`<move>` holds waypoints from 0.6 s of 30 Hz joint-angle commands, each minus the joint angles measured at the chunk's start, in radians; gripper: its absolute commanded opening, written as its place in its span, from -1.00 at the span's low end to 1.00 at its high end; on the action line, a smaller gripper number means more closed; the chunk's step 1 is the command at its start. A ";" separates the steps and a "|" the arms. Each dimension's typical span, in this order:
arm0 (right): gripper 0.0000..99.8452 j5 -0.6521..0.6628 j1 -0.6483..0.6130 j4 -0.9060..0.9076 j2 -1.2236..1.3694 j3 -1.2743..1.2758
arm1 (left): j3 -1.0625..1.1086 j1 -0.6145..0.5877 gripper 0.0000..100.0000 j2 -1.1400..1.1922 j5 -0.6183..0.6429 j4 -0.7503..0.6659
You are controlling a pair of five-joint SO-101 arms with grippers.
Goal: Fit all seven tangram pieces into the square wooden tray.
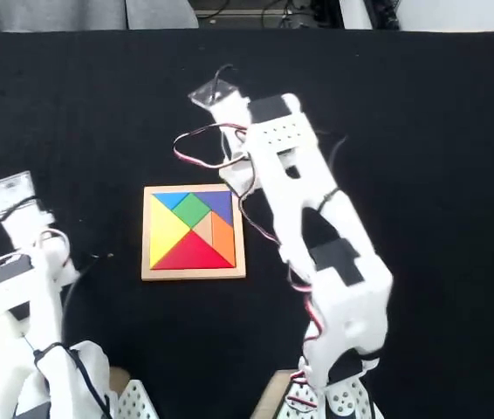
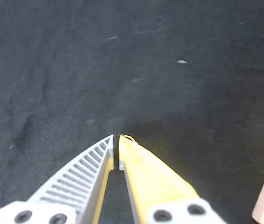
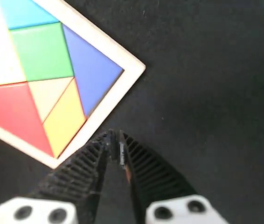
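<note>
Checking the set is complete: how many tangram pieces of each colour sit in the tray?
Yellow piece: 1
Red piece: 1
Light blue piece: 1
Green piece: 1
Dark blue piece: 1
Tan piece: 1
Orange piece: 1
Total: 7, all inside the wooden tray.

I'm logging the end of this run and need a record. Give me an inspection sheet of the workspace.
Surface: black cloth, flat.
Job's things: wooden tray filled by seven coloured pieces.
Clutter: nothing seen.
Grippers: left gripper jaws shut, empty; right gripper jaws shut, empty, by the tray's edge.
Cables: red and white wires loop off the right arm near the tray.
Surroundings: grey fabric beyond the table's far edge.
</note>
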 commanded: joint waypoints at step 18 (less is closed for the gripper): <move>-0.98 -0.130 0.370 -0.295 -0.977 0.463 | -0.530 0.315 -0.94 -0.331 -0.006 -0.049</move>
